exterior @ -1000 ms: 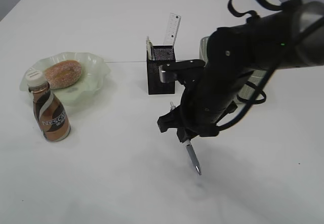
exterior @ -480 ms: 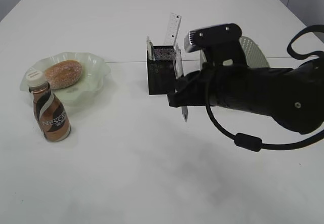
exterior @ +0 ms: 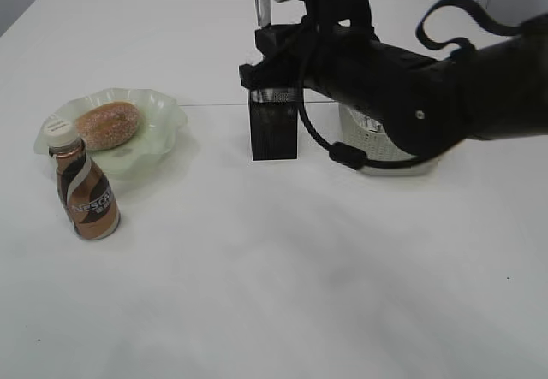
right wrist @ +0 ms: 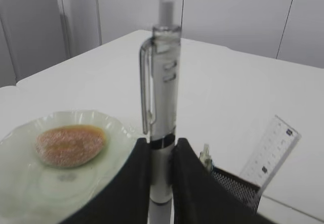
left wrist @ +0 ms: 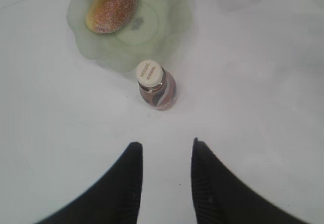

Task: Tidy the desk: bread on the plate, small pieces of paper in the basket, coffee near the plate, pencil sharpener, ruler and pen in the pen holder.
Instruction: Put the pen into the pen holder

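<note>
Right wrist view, nearest first: my right gripper [right wrist: 161, 176] is clenched on the pen [right wrist: 161, 97], both black fingers [right wrist: 132, 183] pressed against its lower barrel. The pen stands upright, clear-bodied with a silvery clip along its left side, a dark band just above my grip and a pale push-button at the top. Directly below and slightly right of the grip sits the black mesh rim of the pen holder [right wrist: 237, 187], with the ruler [right wrist: 271, 153] leaning out of it, whitish with fine black marks. To the left lies the plate [right wrist: 30, 163], pale green with a ruffled rim, carrying the bread [right wrist: 70, 145], oval and sugared brown.

From the exterior view, my right arm reaches across the desk [exterior: 257, 293] and covers the top of the pen holder [exterior: 274, 131]; the basket [exterior: 377, 148] shows partly behind that arm.

My left gripper [left wrist: 164, 150] hangs parted and empty above the desk, well back from the coffee [left wrist: 157, 85], a brown bottle with cream swirl and white cap, which stands upright just beside the plate's [left wrist: 167, 27] near rim.
</note>
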Robot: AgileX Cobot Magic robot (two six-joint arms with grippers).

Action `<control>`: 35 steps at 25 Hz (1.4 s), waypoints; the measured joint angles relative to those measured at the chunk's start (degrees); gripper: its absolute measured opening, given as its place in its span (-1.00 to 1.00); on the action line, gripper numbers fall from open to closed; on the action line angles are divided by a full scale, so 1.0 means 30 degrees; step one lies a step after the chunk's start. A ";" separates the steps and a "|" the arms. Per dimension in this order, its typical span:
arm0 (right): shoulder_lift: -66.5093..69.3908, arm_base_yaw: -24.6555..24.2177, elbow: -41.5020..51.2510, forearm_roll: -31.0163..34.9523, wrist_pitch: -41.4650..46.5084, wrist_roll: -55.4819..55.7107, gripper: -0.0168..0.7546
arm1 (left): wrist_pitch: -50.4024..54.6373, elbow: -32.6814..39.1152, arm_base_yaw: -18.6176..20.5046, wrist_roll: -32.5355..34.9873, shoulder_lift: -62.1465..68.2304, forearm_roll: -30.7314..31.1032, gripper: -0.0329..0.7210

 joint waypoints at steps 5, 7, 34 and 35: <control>0.2735 -0.0837 -0.3688 0.0342 -0.0002 -0.0040 -0.81 | 0.0000 0.0000 0.0000 0.0000 0.0000 0.0291 -0.28; 0.3698 -0.1129 -0.4858 0.0656 0.0136 -0.0071 -0.81 | 0.0000 0.0000 0.0000 0.0000 0.0000 0.0365 -0.28; 0.7495 -0.2295 -0.8594 0.1250 0.2920 -0.0426 -0.54 | 0.0000 0.0000 0.0000 0.0000 0.0000 0.0442 -0.28; 0.7495 -0.2295 -0.8594 0.1213 0.3004 -0.0426 -0.45 | 0.0000 0.0000 0.0000 0.0000 0.0000 0.0442 -0.28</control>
